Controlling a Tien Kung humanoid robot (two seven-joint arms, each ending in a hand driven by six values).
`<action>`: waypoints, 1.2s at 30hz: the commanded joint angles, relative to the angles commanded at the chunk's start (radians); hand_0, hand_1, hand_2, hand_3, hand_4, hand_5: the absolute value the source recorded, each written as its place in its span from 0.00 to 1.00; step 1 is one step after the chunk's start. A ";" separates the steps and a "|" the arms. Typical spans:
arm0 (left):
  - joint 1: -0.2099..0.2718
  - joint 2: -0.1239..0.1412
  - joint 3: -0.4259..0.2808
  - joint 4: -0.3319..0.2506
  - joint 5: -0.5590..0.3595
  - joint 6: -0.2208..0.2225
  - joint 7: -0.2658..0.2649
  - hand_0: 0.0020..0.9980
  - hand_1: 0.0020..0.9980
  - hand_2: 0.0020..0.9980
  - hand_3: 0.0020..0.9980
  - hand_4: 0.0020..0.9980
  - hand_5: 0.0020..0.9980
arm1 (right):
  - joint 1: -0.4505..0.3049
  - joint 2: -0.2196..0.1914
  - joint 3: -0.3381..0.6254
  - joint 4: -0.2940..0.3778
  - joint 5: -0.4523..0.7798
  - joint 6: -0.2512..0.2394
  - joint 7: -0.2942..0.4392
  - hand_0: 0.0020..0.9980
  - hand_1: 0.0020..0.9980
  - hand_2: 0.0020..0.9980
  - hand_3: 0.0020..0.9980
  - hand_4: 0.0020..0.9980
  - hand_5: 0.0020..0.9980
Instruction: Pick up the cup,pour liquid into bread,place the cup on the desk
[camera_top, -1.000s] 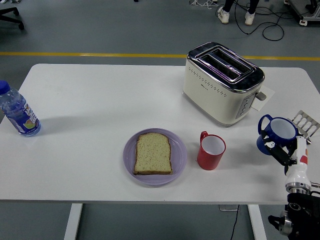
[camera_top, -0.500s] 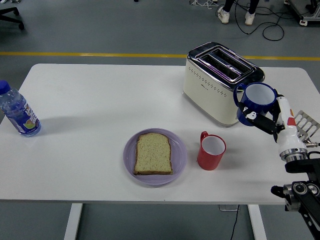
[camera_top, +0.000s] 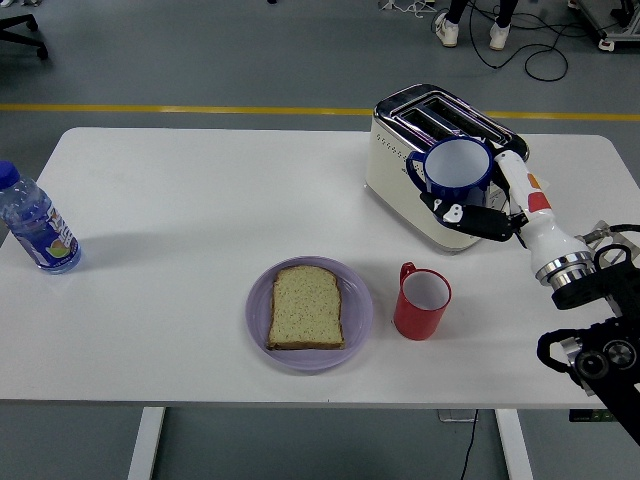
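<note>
My right hand (camera_top: 468, 210) is shut on a blue cup (camera_top: 456, 171) with a white inside. It holds the cup upright in the air in front of the toaster, above and right of the red cup. A slice of bread (camera_top: 307, 307) lies on a purple plate (camera_top: 356, 330) at the table's front middle, to the lower left of the held cup. A red cup (camera_top: 421, 302) stands on the table just right of the plate. The left arm is out of view.
A cream and chrome toaster (camera_top: 440, 160) stands at the back right, right behind the held cup. A plastic water bottle (camera_top: 34, 223) stands at the left edge. A person's feet (camera_top: 470, 32) show on the floor beyond the table.
My right hand has lifted the blue cup from the table's right edge and carried it up and to the left, to in front of the toaster.
</note>
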 joint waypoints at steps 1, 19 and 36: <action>0.000 0.000 0.001 0.000 0.000 0.000 0.000 0.63 0.64 0.65 0.50 0.24 0.87 | 0.012 -0.002 -0.013 -0.004 -0.009 0.004 -0.011 0.42 0.39 0.56 0.57 0.59 0.00; 0.005 -0.002 0.002 0.000 -0.009 0.000 0.000 0.63 0.64 0.65 0.50 0.24 0.86 | 0.306 -0.017 -0.323 -0.068 -0.412 0.158 -0.319 0.41 0.38 0.55 0.57 0.58 0.00; 0.013 -0.004 0.012 -0.001 -0.023 -0.001 0.001 0.63 0.64 0.65 0.50 0.24 0.86 | 0.613 -0.066 -0.744 -0.042 -0.436 0.357 -0.407 0.34 0.38 0.54 0.56 0.59 0.00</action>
